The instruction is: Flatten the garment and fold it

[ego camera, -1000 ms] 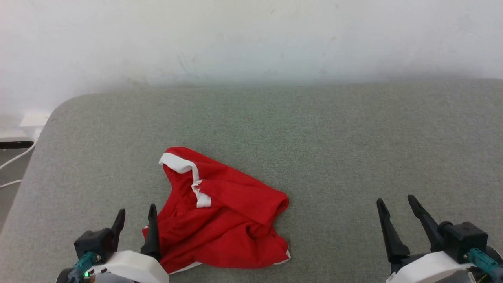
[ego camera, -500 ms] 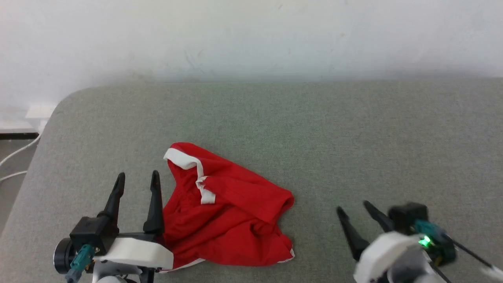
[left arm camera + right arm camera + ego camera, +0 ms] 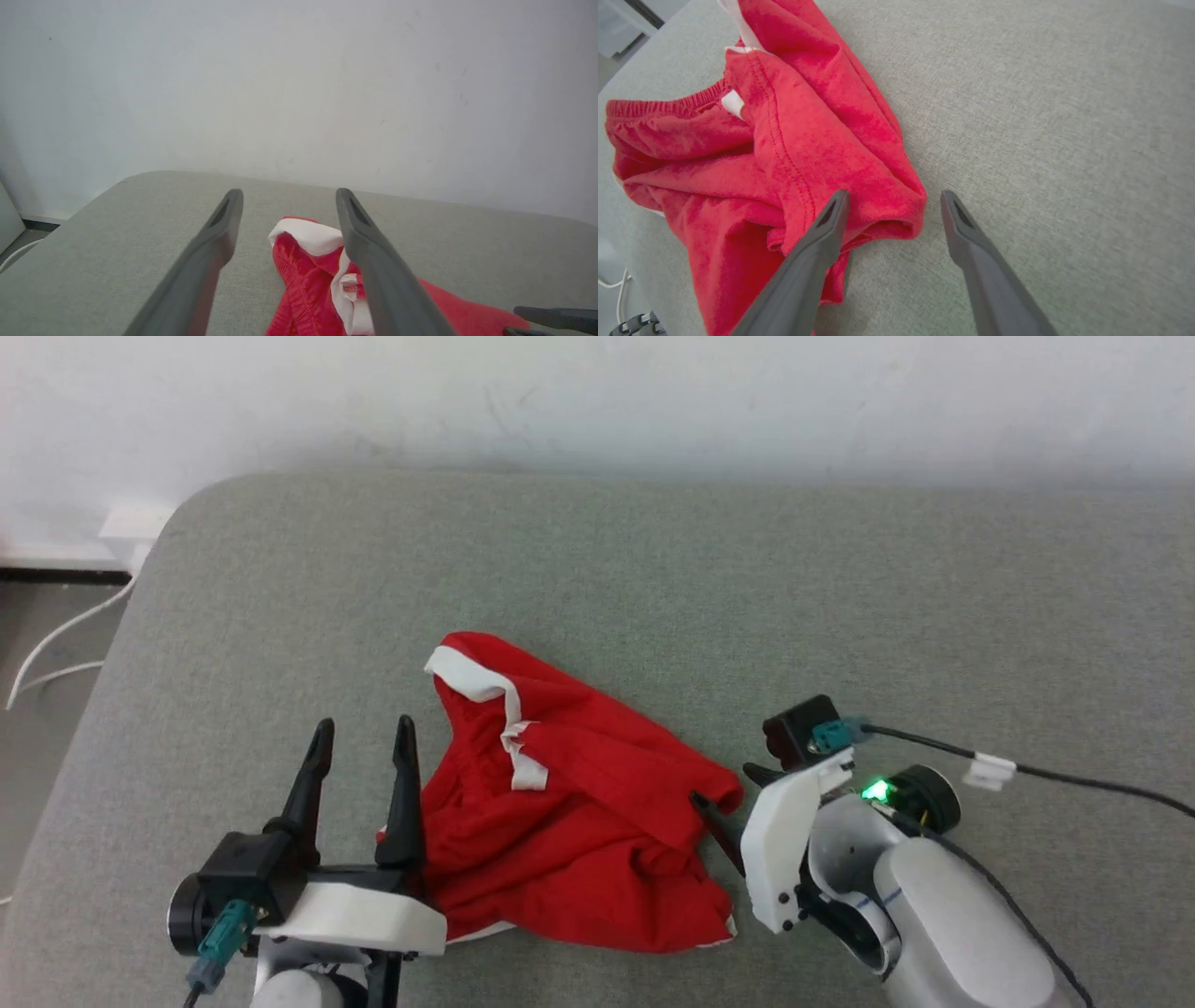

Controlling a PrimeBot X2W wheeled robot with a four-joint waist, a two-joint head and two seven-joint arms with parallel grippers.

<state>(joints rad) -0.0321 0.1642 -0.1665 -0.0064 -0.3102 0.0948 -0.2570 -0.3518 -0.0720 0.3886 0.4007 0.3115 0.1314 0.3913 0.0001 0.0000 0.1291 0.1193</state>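
Observation:
The garment [image 3: 569,803], red shorts with white bands, lies crumpled on the grey padded surface [image 3: 747,588]. My left gripper [image 3: 366,728] stands open at its left edge, fingers pointing to the far side, the right finger well above the cloth. In the left wrist view the left gripper [image 3: 289,192] frames the garment's [image 3: 303,284] white-banded far corner. My right gripper [image 3: 724,784] points left at the garment's right corner. It is open, and in the right wrist view that folded corner of the garment [image 3: 784,149] lies between the tips of the right gripper [image 3: 895,195].
A white wall rises behind the grey surface. The surface's rounded far-left corner [image 3: 187,504] drops to a floor with white cables [image 3: 56,644]. A black cable [image 3: 1027,770] trails from my right wrist. Bare grey surface [image 3: 1041,116] stretches right of the garment.
My right arm has swung in from the lower right to the garment's right corner, now pointing left. My left gripper has barely moved by the garment's left edge. The camera has shifted too.

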